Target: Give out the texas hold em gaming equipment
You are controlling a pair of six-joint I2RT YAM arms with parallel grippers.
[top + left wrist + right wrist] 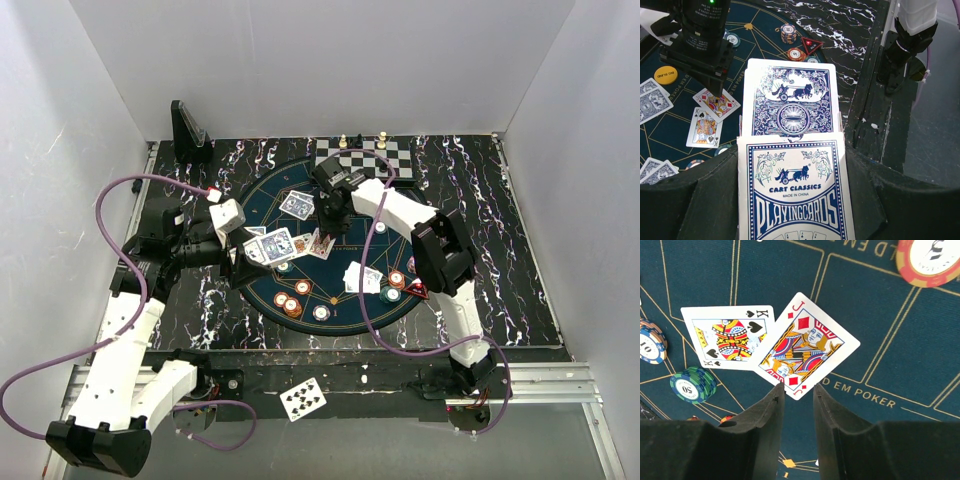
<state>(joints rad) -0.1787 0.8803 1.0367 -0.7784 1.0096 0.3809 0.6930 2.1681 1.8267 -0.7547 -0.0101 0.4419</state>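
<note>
Dealing underway: jack laid, next card waiting

Left jaws (790, 165) clenched on the card box (797, 195), deck (790, 100) jutting out. Right jaws (795, 400) stand parted just behind the jack of diamonds (805, 345), probably released, overlapping the king of spades (727, 335) on the mat (865, 330). Next: draw another card. Only the overhead shows a stray card (303, 399) off the surface.

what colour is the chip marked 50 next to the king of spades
Green with blue edge stripes; the 50 chip shows best in the right wrist view, just below the king of spades.
</note>
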